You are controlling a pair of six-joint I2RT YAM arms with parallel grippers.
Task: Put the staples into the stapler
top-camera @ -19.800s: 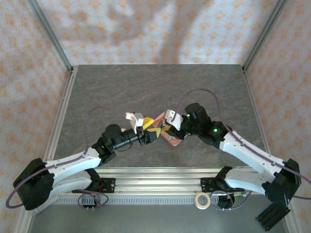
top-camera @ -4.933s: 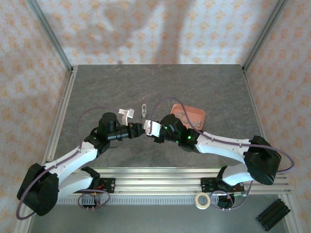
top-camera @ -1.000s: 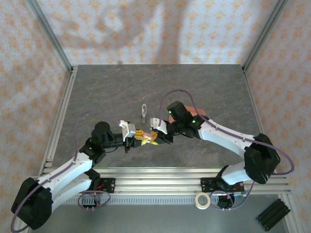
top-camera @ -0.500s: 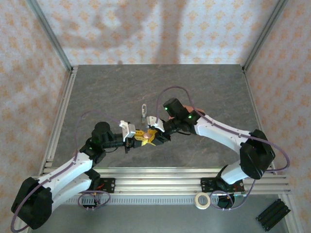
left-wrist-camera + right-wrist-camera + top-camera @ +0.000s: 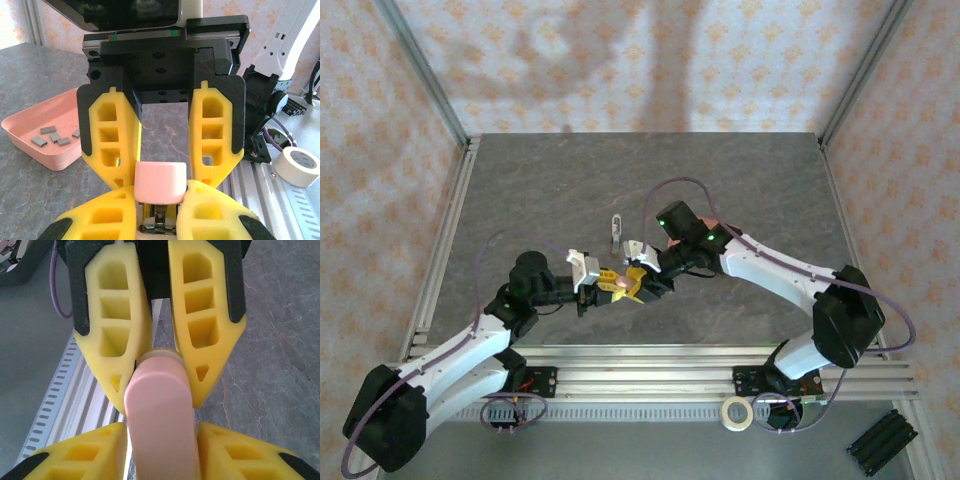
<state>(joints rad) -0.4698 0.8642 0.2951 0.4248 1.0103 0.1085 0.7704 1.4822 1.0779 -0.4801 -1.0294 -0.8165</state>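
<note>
the stapler (image 5: 621, 284) hangs above the near-middle of the table (image 5: 540, 180), caught between the two arms where they meet. the left gripper (image 5: 160, 196) is closed on it, yellow fingers (image 5: 205, 325) pressed against both sides of the pale pink shell, a bit of silvery channel showing underneath. the right gripper (image 5: 160, 435) faces it head-on with its jaws parted to either side of the stapler's rounded end; i cannot tell whether its pads touch it. the staples (image 5: 51, 136), small grey blocks, lie loose in the salmon-pink tray (image 5: 27, 142), which sits on the table behind and under the right arm, so that arm covers most of it from above. a thin silvery strip (image 5: 615, 232) lies flat on the table just beyond the grippers, apart from both. purple cables (image 5: 670, 190) loop over each arm. the grey tabletop lies open toward the far wall and out to both side rails (image 5: 440, 250). at the near edge runs a slotted aluminium rail (image 5: 650, 378), with a roll of tape (image 5: 737, 411) beside the right base and a black ridged block (image 5: 886, 438) in the near right corner. small marks on the white arm casing (image 5: 285, 30) are too small to read.
</note>
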